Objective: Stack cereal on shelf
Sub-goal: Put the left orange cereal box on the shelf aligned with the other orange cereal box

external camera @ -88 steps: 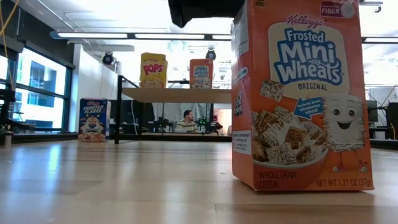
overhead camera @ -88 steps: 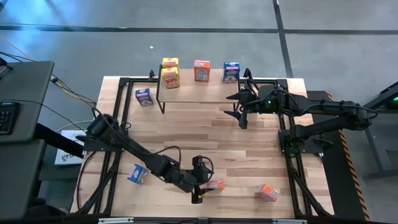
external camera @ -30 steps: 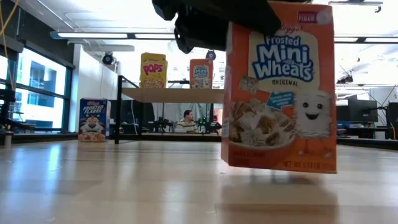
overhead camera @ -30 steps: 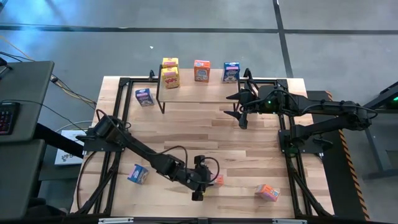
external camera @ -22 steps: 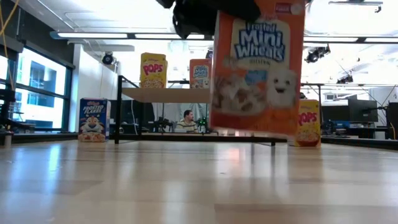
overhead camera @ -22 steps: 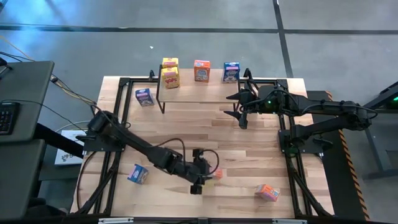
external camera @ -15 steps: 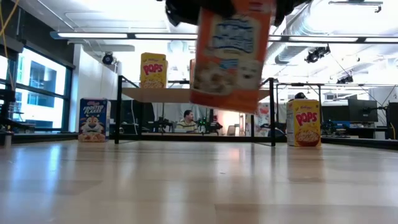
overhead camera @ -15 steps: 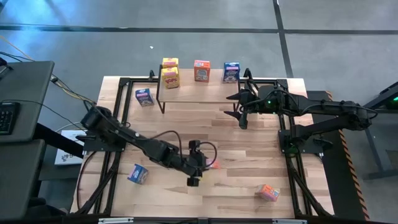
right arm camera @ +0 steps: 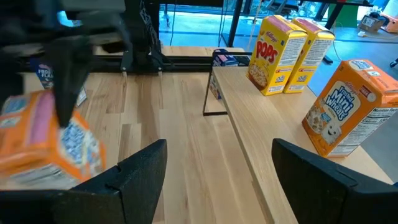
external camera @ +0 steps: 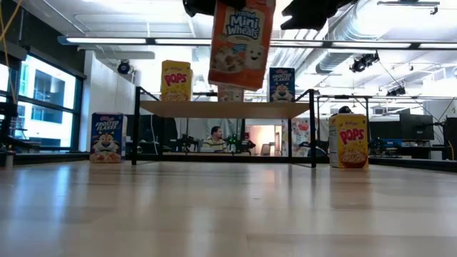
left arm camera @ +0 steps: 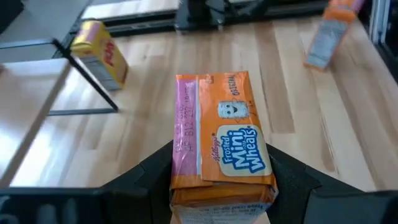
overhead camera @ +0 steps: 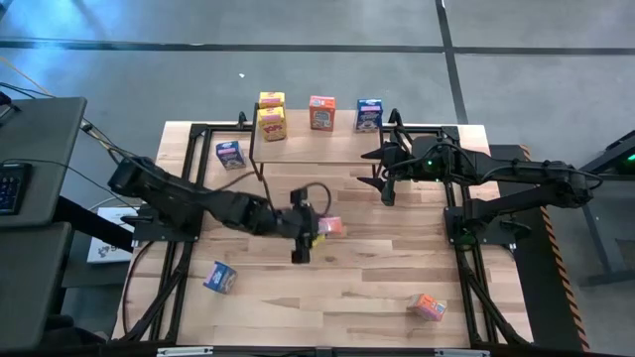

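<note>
While pinched in left gripper [overhead camera: 316, 229] | orange Mini-Wheats box [left arm camera: 222, 142]: pink-sided, airborne | right gripper [right arm camera: 214, 174] spread

The held orange box [left arm camera: 222, 144] read "Kellogg's Frosted Mini Wheats Original", the yellow boxes [external camera: 176, 81] "Pops", and the blue box [external camera: 107, 137] "Frosted Flakes".

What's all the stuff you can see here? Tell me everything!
Yellow cereal boxes: 3, yellow; two on shelf, one on table by shelf's right legs.
Orange cereal boxes: 3, orange; one on shelf, one front right, one held.
Blue cereal boxes: 3, blue; one on shelf, one left of shelf, one front left.
Shelf: 1, light wood, table's back.
Table: 1, light wood.
Person: 1, far behind table.
Left gripper: dark, above table's middle, jaws shut on orange box.
Right gripper: dark, by shelf's right end, jaws open.
</note>
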Available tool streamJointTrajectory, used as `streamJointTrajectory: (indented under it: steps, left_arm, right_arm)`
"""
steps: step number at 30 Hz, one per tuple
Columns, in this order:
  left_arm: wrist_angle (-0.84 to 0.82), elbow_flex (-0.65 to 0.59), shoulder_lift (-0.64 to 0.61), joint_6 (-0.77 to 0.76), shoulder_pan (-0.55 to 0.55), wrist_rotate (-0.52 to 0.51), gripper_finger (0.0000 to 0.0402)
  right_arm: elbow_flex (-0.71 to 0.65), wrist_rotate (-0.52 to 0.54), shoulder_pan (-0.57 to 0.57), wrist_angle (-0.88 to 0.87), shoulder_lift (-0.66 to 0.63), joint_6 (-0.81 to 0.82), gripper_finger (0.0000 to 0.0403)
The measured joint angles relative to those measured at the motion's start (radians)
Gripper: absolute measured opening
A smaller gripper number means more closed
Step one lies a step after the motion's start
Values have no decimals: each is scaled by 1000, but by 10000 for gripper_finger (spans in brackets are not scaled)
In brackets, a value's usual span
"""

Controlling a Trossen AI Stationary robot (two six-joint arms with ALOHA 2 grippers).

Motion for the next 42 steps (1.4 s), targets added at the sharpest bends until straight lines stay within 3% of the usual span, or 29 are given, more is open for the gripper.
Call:
streamJointTrajectory:
  steps: [9, 17, 23, 31, 42]
  left_arm:
    - [19, -61, -168, 215, 173, 69, 181]
    - [23, -62, -236, 418, 414, 291, 181]
    - [96, -62, -226, 516, 601, 517, 181]
    - [203, -62, -152, 522, 770, 715, 181]
    - [318, -62, -34, 515, 845, 809, 181]
  right_arm:
    - [0, 0, 0, -1, 0, 0, 282]
    - [0, 0, 0, 1, 0, 0, 282]
    - [0, 0, 0, 0, 0, 0, 282]
    - [0, 0, 0, 1, 0, 0, 282]
    - [0, 0, 0, 1, 0, 0, 282]
